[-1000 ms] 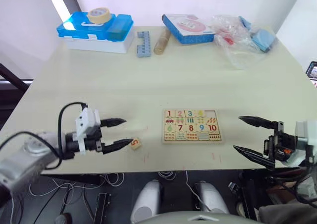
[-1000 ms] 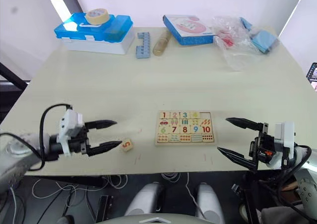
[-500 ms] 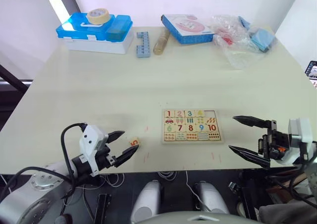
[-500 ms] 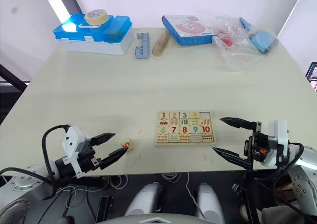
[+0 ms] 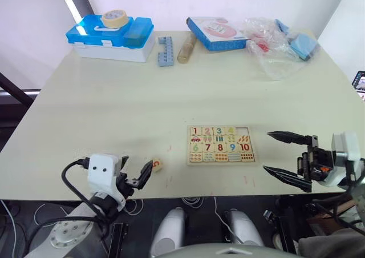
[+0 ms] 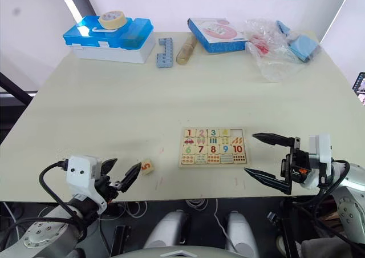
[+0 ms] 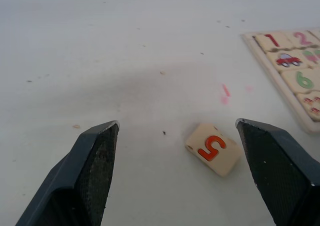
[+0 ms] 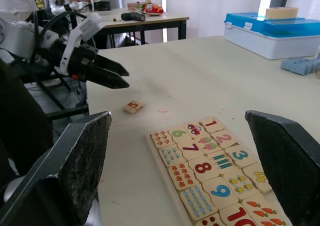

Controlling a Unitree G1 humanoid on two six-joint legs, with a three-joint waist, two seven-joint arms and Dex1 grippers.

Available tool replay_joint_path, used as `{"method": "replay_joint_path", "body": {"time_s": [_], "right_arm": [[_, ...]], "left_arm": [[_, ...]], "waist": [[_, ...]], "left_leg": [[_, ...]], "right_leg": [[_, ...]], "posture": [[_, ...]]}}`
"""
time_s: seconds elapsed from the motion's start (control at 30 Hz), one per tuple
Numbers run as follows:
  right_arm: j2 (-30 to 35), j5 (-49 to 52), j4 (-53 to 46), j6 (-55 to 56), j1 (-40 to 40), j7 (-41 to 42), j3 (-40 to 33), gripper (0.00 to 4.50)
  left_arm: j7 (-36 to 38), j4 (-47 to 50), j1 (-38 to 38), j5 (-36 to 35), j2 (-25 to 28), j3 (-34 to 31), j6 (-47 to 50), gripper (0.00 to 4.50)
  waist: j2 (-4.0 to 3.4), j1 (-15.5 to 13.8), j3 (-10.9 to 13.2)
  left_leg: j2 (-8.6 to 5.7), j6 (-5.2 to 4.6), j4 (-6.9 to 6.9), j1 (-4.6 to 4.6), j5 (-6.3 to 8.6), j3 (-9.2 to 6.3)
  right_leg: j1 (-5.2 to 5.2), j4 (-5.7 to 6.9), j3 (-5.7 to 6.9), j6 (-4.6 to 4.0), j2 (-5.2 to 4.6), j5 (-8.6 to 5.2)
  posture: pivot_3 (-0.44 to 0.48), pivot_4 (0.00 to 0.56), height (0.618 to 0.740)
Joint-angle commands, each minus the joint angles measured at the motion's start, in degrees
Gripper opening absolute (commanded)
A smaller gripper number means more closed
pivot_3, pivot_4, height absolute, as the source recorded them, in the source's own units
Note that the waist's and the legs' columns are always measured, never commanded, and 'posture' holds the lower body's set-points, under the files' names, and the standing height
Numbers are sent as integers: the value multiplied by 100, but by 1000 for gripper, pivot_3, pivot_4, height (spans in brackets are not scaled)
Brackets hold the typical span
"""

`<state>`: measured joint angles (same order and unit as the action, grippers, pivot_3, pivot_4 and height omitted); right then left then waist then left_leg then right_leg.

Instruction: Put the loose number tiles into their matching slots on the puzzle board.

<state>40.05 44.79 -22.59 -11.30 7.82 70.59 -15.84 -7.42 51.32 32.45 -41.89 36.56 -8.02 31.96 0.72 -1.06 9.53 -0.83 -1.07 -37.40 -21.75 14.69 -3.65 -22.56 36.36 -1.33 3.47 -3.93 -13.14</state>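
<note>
One loose number tile [image 5: 156, 165], pale wood with a red 5, lies on the table near the front edge, left of the puzzle board [image 5: 189, 146]. The board's top right slot looks bare and the other slots hold tiles. My left gripper [image 5: 138, 161] is open at the table's front edge. In the left wrist view the tile [image 7: 213, 149] lies between its spread fingers, closer to one of them and touching neither. My right gripper [image 5: 266, 150] is open just right of the board, holding nothing.
Along the table's far side stand a blue-lidded box [image 5: 111, 35] with a tape roll [image 5: 114, 17], a blue brick strip [image 5: 165, 49], a wooden cylinder [image 5: 186, 47], a blue-edged pink box [image 5: 217, 32] and a plastic bag [image 5: 274, 47].
My left arm has dropped back toward the table's front edge, and its open fingers are still short of the 5 tile. The right gripper edged slightly toward the board. The tile stayed put.
</note>
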Motion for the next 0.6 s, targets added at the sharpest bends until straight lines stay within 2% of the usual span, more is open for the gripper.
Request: {"method": "replay_joint_path", "body": {"time_s": [0.03,0.13,0.27,0.37,0.6], "right_arm": [[188,301,-221,-158,86,110,-310,4500],[334,413,-216,-249,182,203,-479,4500],[476,478,-174,-336,312,305,-660,4500],[528,554,-243,-457,336,305,-732,4500],[687,637,-160,-596,337,462,-942,4500]], "left_arm": [[-336,531,10,187,-251,216,413,3976],[-557,762,-17,255,-468,442,777,3976],[-1220,868,-260,298,-782,871,1219,3976],[-1623,868,-480,274,-830,1169,1391,3976],[-2952,868,-1041,104,-1392,1653,2149,3976]], "waist": [[0,0,0],[0,-3,0],[5,-5,-2],[7,-2,-5],[3,-18,-8]], "left_leg": [[-1,0,0,-1,0,-1],[-1,0,1,-2,0,0],[-4,0,0,-1,0,3],[-2,0,-2,-1,0,-2],[-5,0,-2,-3,0,-2]], "right_leg": [[0,0,0,-1,0,0],[0,-1,-1,-2,0,0],[1,-2,-4,0,-3,0],[1,-1,0,1,0,0],[1,-1,-2,-1,-2,1]], "posture": [[0,150,740],[0,150,740],[0,150,740],[0,150,740],[0,150,740]]}}
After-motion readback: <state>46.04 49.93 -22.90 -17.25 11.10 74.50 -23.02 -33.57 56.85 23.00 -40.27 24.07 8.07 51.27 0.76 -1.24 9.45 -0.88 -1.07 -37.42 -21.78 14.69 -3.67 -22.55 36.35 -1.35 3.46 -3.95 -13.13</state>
